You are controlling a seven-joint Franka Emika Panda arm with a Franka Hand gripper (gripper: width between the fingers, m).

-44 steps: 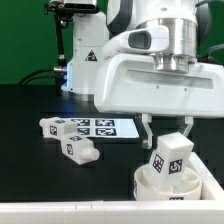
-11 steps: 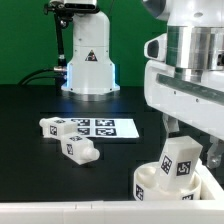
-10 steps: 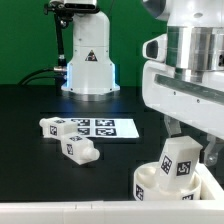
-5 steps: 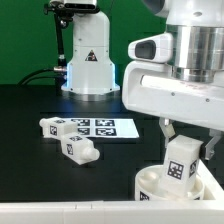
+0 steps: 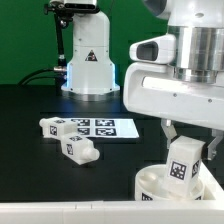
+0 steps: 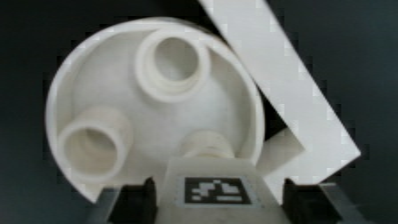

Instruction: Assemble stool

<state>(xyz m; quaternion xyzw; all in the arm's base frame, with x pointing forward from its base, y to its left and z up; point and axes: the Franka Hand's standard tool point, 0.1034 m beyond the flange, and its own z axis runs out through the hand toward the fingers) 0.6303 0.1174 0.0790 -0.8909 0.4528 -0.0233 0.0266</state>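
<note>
Grip status: gripper (image 5: 187, 150) is down over the seat (image 5: 152, 186) at the exterior view's right, near the front edge of the table (image 5: 30, 165). Its fingers (image 6: 128, 198) are clamped on either side of one leg (image 5: 183, 162). The wrist view shows a dark pad against each flank of the tagged leg, with no gap visible.

Leg leans to the right, its lower end on or in the seat; the contact point is hidden, so I cannot tell whether it is seated. It is held by its sides, probably so the long axis stays in line with the wrist for pressing or twisting into a socket.

Seat lies flat with its sockets facing up. Two open sockets (image 6: 164, 68) show in the wrist view (the third is presumably under the held leg). Seat rim touches the white bar (image 6: 267, 70), which likely serves as a stop so the disc does not slide or spin under load.

Two loose legs (image 5: 68, 140) lie on their sides, just beside each other, at the near end of the marker board (image 5: 100, 127) and well apart from the seat. Judgement: first leg in hand, two left to fit.
</note>
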